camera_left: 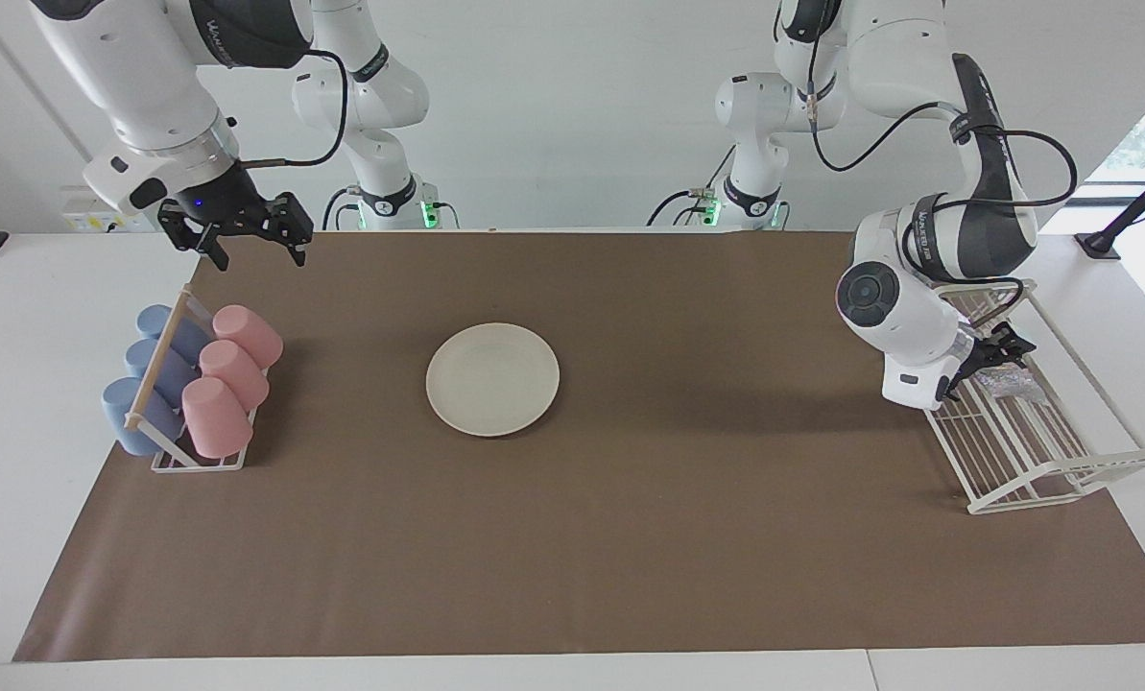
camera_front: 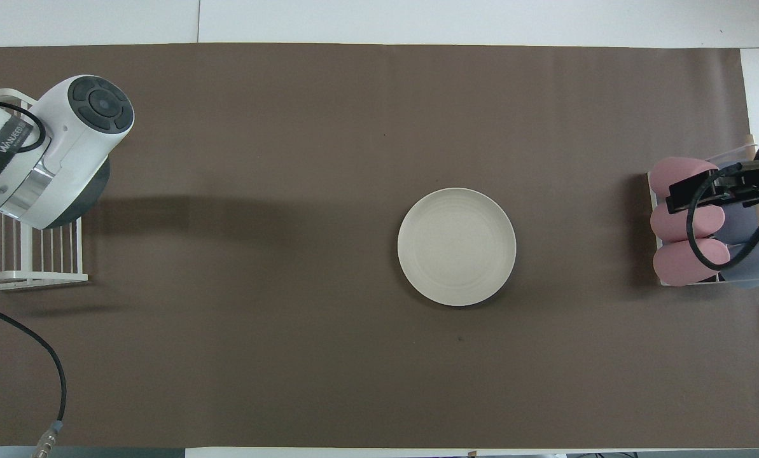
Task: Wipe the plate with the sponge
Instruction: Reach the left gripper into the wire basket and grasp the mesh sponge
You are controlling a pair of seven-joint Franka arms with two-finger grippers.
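Note:
The cream-white plate [camera_left: 492, 379] [camera_front: 457, 247] lies flat in the middle of the brown mat. The silvery sponge [camera_left: 1016, 384] rests inside the white wire rack [camera_left: 1061, 489] [camera_front: 29, 277] at the left arm's end of the table. My left arm bends down into that rack, and the left gripper [camera_left: 999, 357] is low at the sponge's edge; whether they touch I cannot tell. From overhead the arm's wrist hides both gripper and sponge. My right gripper [camera_left: 250, 240] [camera_front: 703, 191] hangs open and empty over the cup rack.
A wire holder with a wooden rod keeps pink cups [camera_left: 226, 374] [camera_front: 684, 222] and blue cups [camera_left: 150, 384] on their sides at the right arm's end. A black cable [camera_front: 42, 356] from the left arm trails over the mat's corner.

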